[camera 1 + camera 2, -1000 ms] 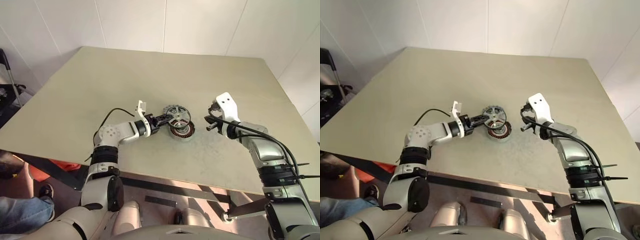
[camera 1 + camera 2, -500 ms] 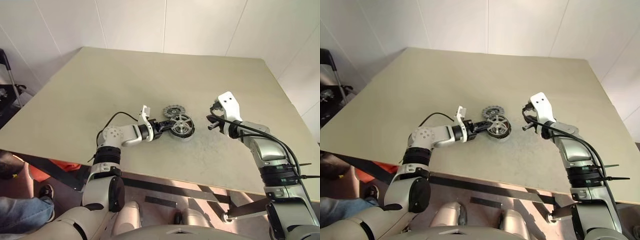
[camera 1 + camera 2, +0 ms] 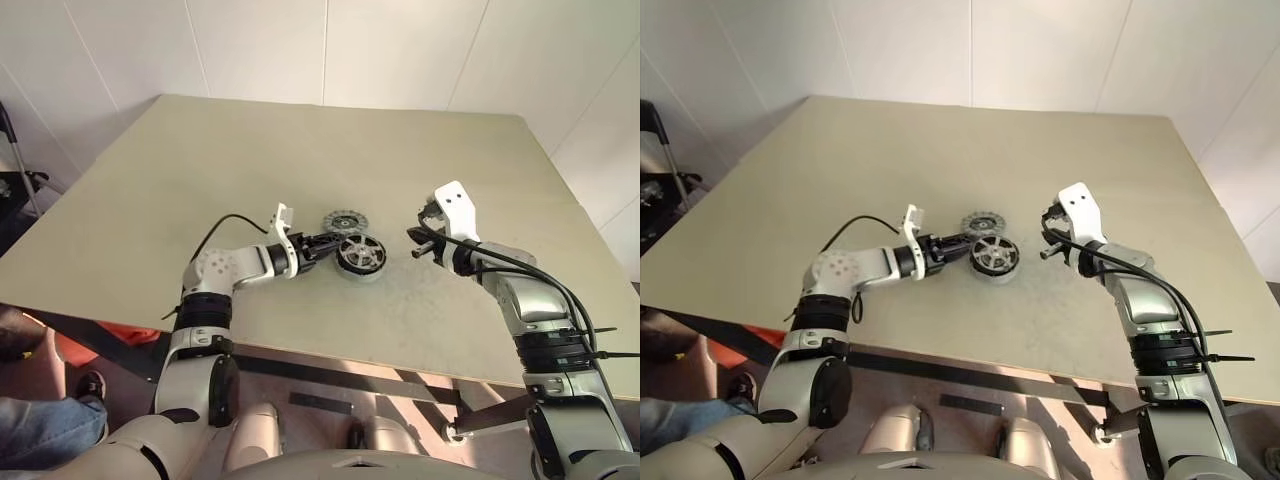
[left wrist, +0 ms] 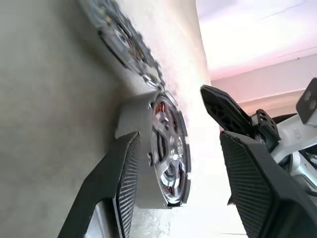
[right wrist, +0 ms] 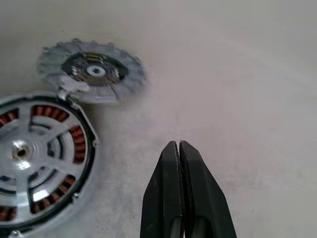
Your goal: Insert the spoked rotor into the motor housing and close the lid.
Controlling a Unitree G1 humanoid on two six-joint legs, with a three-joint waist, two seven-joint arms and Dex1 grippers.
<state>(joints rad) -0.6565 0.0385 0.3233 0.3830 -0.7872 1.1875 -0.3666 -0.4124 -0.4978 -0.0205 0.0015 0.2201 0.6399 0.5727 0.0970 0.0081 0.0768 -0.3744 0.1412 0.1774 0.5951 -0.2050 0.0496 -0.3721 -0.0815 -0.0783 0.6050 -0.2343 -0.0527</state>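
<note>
Our left gripper [image 3: 322, 240] has just spread its fingers and let go of the spoked rotor [image 3: 360, 253], silver spokes now seated over copper windings in the round motor housing [image 5: 88, 203] mid-desk [image 3: 200, 170]. The perforated grey lid [image 3: 345, 221] waits just beyond; our right gripper [image 3: 414, 244] hovers shut, empty.

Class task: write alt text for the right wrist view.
The spoked rotor sits in the motor housing, copper windings showing between its spokes. The grey lid hangs open from the housing's rim; the right end effector is shut and empty.
</note>
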